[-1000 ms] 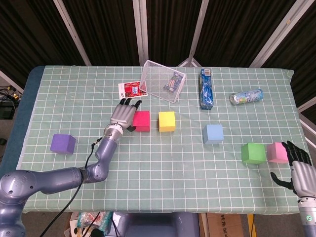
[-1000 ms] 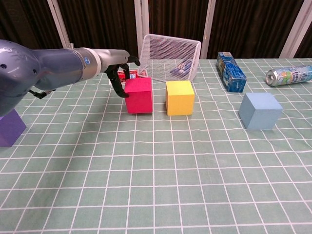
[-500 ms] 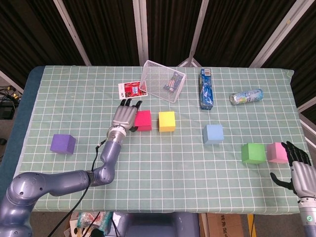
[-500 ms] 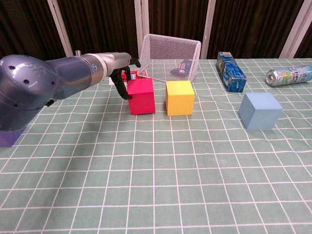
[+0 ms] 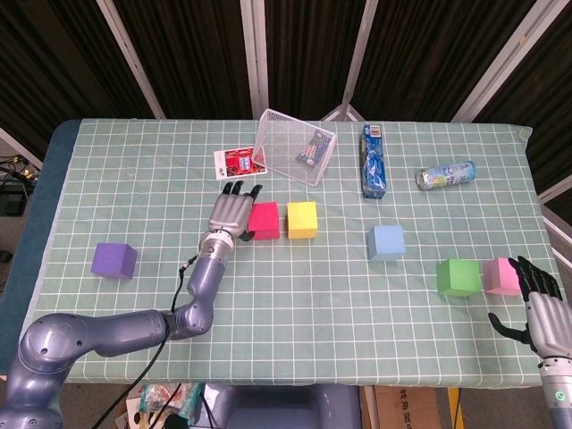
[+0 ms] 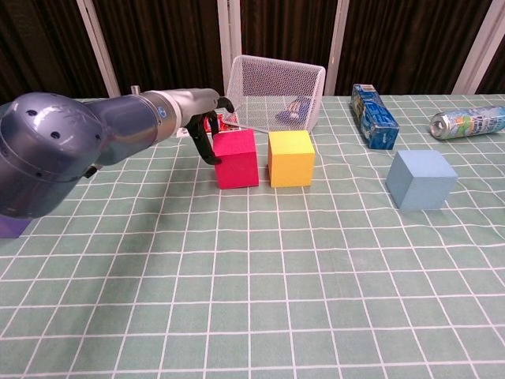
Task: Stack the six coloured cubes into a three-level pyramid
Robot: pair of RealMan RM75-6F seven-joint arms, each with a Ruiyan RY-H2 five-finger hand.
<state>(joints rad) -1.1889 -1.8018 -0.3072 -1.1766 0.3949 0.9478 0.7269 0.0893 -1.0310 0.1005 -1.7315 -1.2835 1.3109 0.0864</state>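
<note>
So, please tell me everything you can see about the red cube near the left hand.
The red cube is a plain, matte block with sharp edges, maybe foam, and no markings. It sits flat on the checked green tablecloth, close beside the yellow cube, with a narrow gap between them. The left hand is against its left side, dark fingers at that face. Nothing lies on top.

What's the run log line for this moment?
left hand: against red cube, beside yellow cube | right hand: open, near pink cube | stacked: none
</note>
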